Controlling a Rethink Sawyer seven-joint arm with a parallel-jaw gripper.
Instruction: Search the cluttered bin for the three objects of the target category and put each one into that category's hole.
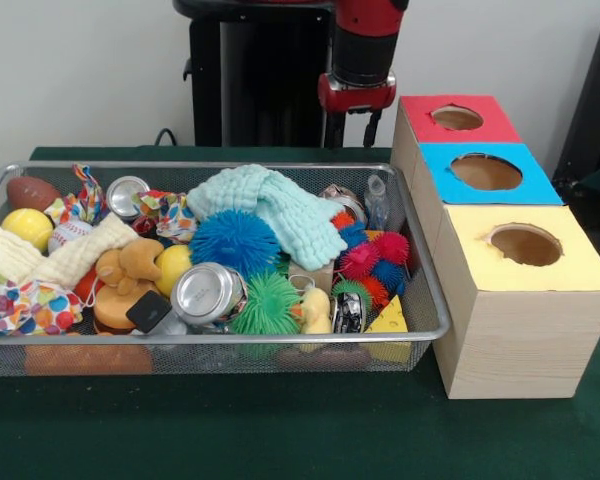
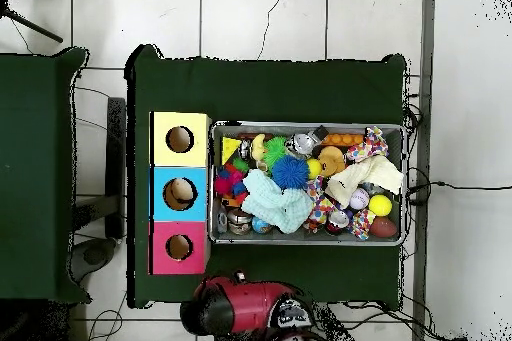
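Note:
The wire mesh bin sits on the green table, full of mixed toys, cloths and cans; it also shows in the overhead view. One clear plastic bottle stands at the bin's far right corner, beside a silver can. Other clear bottles are hidden or cannot be told apart in the clutter. My gripper hangs behind the bin's far rim, above the table and outside the bin, open and empty. In the overhead view only the red arm shows, below the bin.
Three wooden boxes stand right of the bin, each with a round hole: red, blue, yellow. A mint cloth, blue spiky ball, green spiky ball and silver can lie on top.

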